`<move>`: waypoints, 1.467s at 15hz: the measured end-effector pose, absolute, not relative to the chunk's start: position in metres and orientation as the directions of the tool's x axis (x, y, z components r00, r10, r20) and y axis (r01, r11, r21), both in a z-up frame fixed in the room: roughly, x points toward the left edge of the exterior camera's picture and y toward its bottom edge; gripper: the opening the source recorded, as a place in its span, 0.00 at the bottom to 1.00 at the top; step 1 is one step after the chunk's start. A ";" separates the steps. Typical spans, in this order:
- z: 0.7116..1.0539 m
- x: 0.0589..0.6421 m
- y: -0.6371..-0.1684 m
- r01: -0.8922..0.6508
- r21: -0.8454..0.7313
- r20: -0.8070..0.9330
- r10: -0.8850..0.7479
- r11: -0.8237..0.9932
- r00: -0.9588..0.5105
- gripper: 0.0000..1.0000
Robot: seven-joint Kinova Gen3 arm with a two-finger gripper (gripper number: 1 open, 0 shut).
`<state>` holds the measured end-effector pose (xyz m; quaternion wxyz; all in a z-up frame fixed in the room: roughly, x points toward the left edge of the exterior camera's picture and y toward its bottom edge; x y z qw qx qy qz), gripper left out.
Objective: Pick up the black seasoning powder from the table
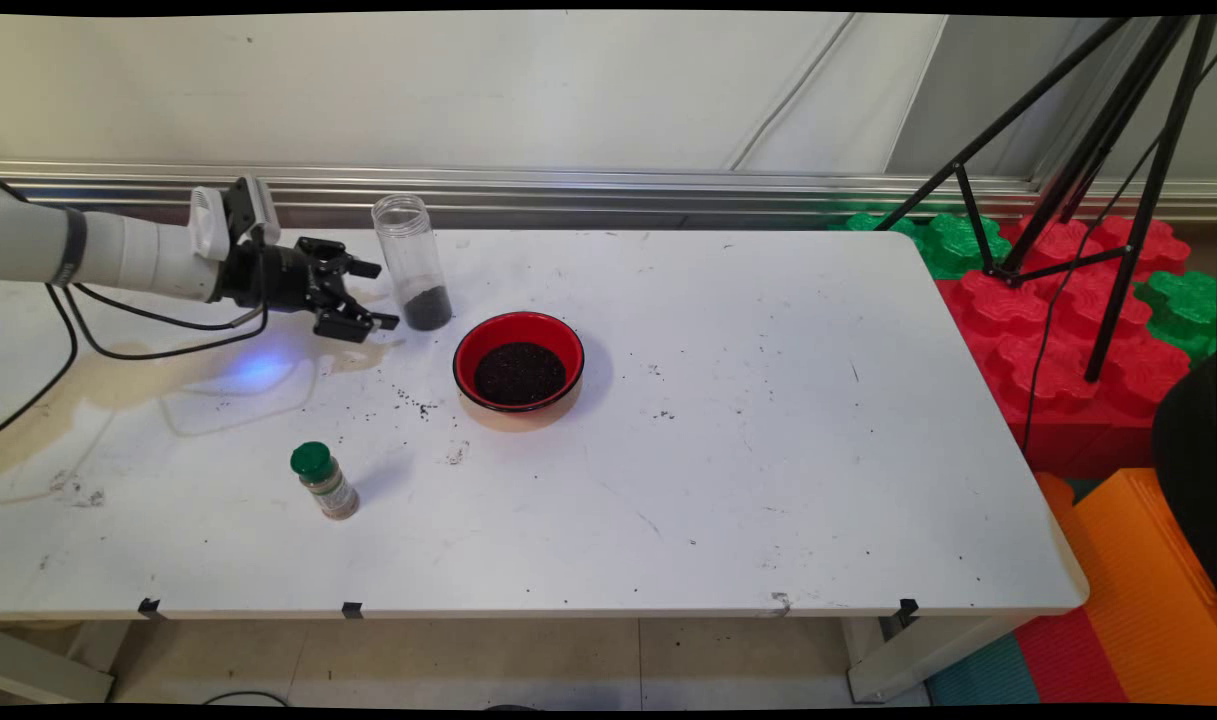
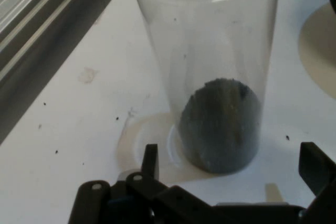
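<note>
A tall clear plastic jar (image 1: 412, 262) stands upright near the table's back left, with dark grains in its bottom. My gripper (image 1: 377, 295) is open just left of it, low over the table, pointing at the jar without touching it. In the hand view the jar (image 2: 210, 72) fills the middle, its dark contents (image 2: 220, 125) just beyond the fingertips (image 2: 150, 157), which stand wide on either side. A red bowl (image 1: 518, 361) holding dark grains sits to the right of the jar.
A small spice bottle with a green cap (image 1: 323, 480) stands toward the table's front left. Loose dark grains (image 1: 413, 402) lie scattered left of the bowl. A black tripod (image 1: 1078, 170) and red and green foam blocks (image 1: 1068, 330) are off the table's right end.
</note>
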<state>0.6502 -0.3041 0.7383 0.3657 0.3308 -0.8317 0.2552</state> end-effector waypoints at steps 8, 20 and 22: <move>0.721 0.644 -0.317 -0.736 -0.194 0.807 -0.322 0.649 -0.496 1.00; 0.709 0.634 -0.332 -0.742 -0.189 0.839 -0.287 0.643 -0.463 1.00; 0.709 0.633 -0.334 -0.744 -0.187 0.842 -0.286 0.642 -0.458 1.00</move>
